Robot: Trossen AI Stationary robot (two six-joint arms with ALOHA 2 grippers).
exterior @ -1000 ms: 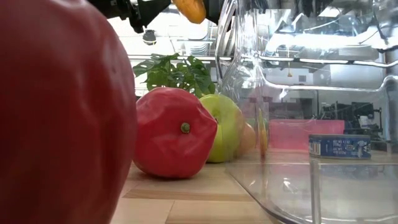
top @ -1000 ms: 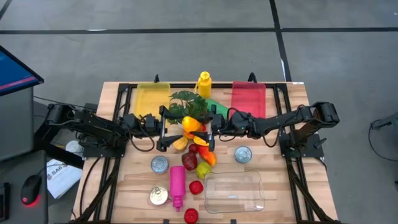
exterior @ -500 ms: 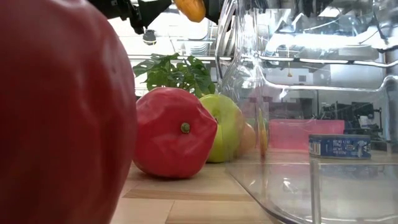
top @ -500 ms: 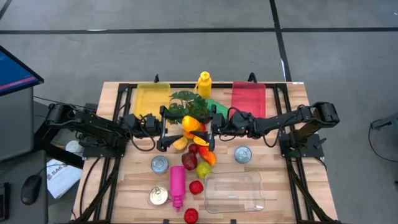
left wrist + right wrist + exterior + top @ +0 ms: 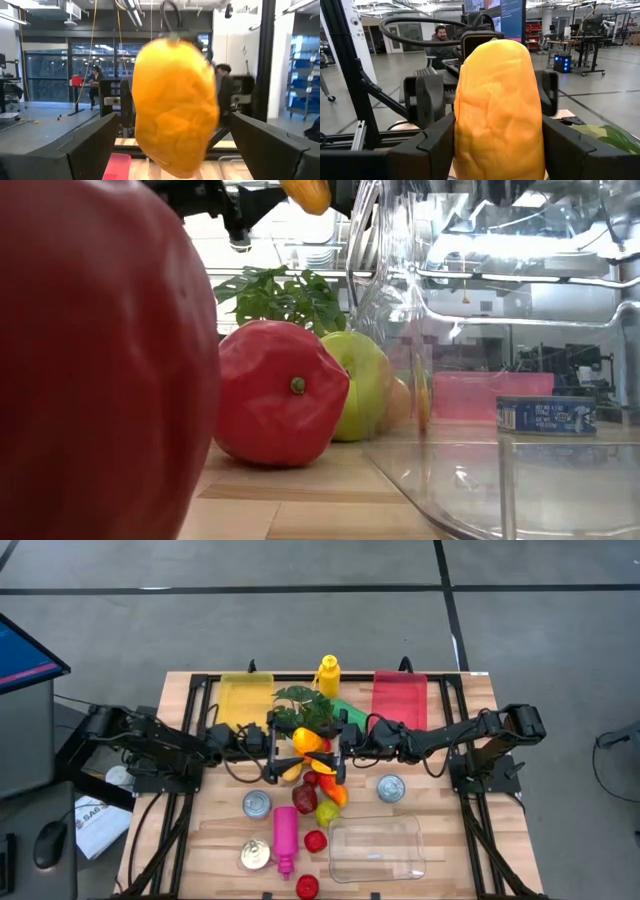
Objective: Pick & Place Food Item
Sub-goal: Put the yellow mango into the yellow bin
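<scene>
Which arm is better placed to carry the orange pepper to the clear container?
Right, probably. The right gripper is closed on the orange pepper, while the left gripper stands open around it. The clear container lies toward the right arm's side.

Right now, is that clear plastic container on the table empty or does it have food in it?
Empty: in the high view the clear container shows only bare wood through its floor, and the fruit pile lies outside it.

Three tin cans (image 5: 257,804) stand on the table; two red tomatoes (image 5: 315,840); one pink bottle (image 5: 285,832); one yellow bottle (image 5: 328,675); one clear tub (image 5: 377,849); two trays (image 5: 245,697).
</scene>
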